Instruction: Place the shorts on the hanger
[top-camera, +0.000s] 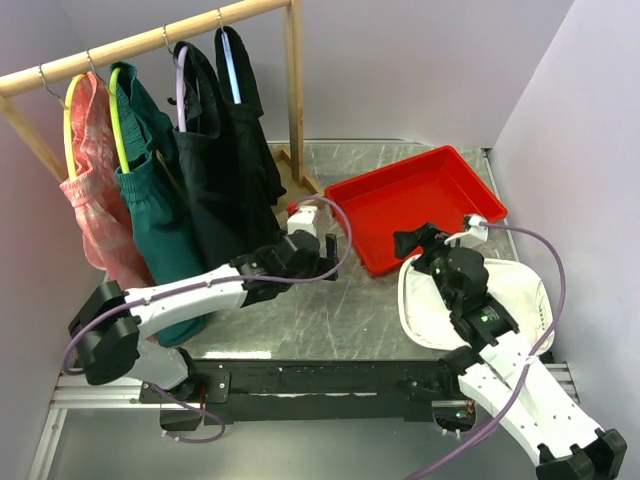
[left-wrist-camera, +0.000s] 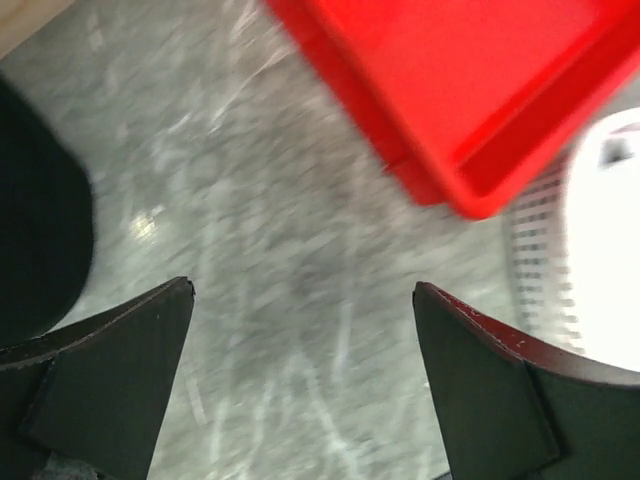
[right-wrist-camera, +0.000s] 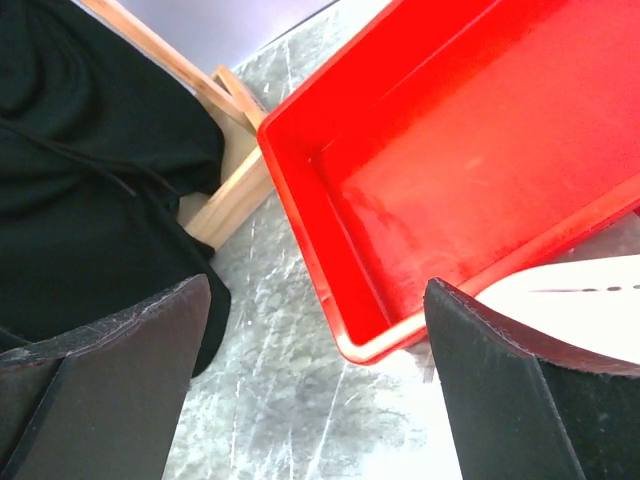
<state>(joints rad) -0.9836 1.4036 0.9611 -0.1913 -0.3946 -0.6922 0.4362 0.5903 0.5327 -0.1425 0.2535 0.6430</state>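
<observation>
The shorts (top-camera: 250, 140) are in neither of my grippers. Nearest me, the left gripper (left-wrist-camera: 303, 290) has its jaws wide apart over bare table (top-camera: 330, 320), with nothing between them, though that view is blurred. The right gripper (right-wrist-camera: 318, 285) is just as wide and empty, hovering by the near corner of the red tray (top-camera: 420, 200), above a white mesh basket (top-camera: 520, 290). At the left edge of the right wrist view I see black fabric crossed by a thin cord, but I cannot tell which black garment it is. Farther back, the shorts hang on the light blue hanger (top-camera: 232, 70), hooked at the right end of the wooden rail (top-camera: 130, 45), beside another black garment on a purple hanger (top-camera: 180, 75). I judge the hanging done, so the step in hand is getting clear cleanly. The left arm lies just beside the hanging hems, so I would hold those jaws open and draw it low and away from the cloth. Then I would check from above that the hook sits square on the rail.
</observation>
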